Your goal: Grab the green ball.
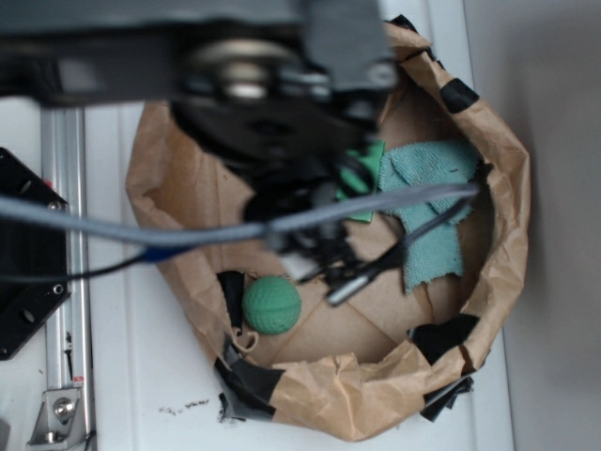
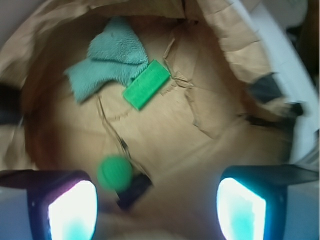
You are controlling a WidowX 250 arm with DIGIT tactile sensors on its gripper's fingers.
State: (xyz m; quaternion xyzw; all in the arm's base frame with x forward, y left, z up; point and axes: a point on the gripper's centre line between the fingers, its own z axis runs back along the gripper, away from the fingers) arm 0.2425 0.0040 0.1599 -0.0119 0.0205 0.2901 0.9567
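The green ball (image 1: 272,304) is a small round mint-green ball. It lies on the floor of a brown paper bag (image 1: 488,282), near the bag's front left wall. In the wrist view the ball (image 2: 114,173) sits low left, just above and inside my left finger (image 2: 70,210). My gripper (image 2: 157,212) is open and empty, held above the bag floor, with the ball not between the fingers. In the exterior view the arm (image 1: 282,141) hangs over the bag's middle and the gripper (image 1: 315,249) is mostly hidden under cables.
A flat green block (image 2: 146,84) and a teal terry cloth (image 2: 107,57) lie at the bag's far side. A small black piece (image 2: 134,190) lies beside the ball. Black tape patches (image 1: 446,335) mark the bag's crumpled walls. A metal rail (image 1: 64,282) runs along the left.
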